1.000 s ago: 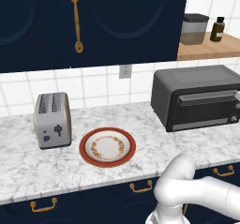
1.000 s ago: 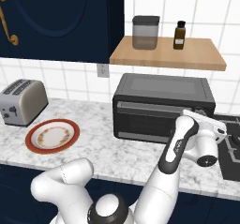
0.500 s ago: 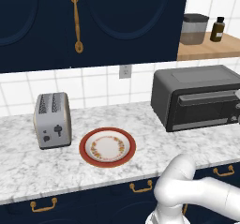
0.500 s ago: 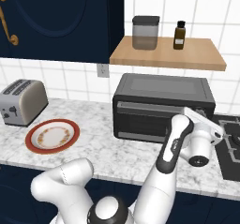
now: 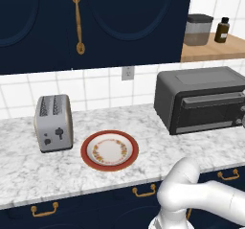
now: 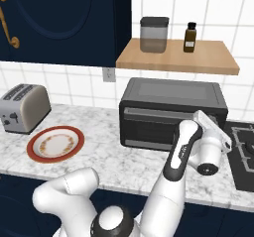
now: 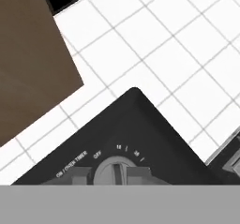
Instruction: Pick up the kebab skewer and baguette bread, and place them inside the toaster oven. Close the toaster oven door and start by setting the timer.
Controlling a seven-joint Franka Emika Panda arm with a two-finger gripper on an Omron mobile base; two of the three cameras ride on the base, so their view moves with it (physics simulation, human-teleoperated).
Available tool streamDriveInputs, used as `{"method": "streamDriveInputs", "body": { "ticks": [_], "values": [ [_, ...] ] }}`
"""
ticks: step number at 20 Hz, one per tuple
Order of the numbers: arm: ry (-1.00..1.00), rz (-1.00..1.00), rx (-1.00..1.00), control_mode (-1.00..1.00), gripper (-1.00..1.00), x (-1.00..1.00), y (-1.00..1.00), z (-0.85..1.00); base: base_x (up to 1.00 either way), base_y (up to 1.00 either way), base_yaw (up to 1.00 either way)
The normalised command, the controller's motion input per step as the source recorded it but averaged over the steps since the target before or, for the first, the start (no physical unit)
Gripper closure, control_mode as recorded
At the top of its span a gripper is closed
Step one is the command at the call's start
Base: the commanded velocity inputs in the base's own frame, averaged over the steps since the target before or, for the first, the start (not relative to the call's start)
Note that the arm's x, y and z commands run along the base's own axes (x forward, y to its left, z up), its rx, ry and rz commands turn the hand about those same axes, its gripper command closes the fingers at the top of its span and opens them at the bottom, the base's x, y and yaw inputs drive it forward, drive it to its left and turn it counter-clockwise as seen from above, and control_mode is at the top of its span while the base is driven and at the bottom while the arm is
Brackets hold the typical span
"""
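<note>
The dark grey toaster oven (image 5: 201, 98) (image 6: 171, 94) stands on the counter at the right. Its glass door (image 5: 210, 114) (image 6: 154, 127) is up and closed. My hand (image 6: 208, 151) is pressed against the oven's right end. In the hand view my gripper (image 7: 115, 175) is shut on the timer knob (image 7: 115, 164), a fingertip on either side of it, on the oven's dark control panel (image 7: 140, 129). The knob's ridge points between the printed marks. The kebab skewer and the baguette bread are hidden from view.
A red-rimmed plate (image 5: 110, 150) (image 6: 54, 143) lies bare on the marble counter beside a silver two-slot toaster (image 5: 53, 122) (image 6: 24, 107). Above the oven, a wooden shelf (image 6: 178, 57) carries a canister and a brown bottle. A stove top (image 6: 243, 154) lies right of the oven.
The hand has rolled a little at the oven's right end while staying on the knob. The oven, plate and toaster have not moved.
</note>
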Motion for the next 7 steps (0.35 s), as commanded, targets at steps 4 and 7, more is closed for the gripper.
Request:
{"method": "streamDriveInputs", "body": {
  "ticks": [4,7],
  "values": [
    [-0.02,0.0,0.28,-1.0,1.0,-0.27,0.01,-0.64,0.0,0.0,0.0],
    [-0.02,0.0,0.28,-1.0,1.0,-0.2,0.01,-0.7,0.0,0.0,0.0]
  ]
}}
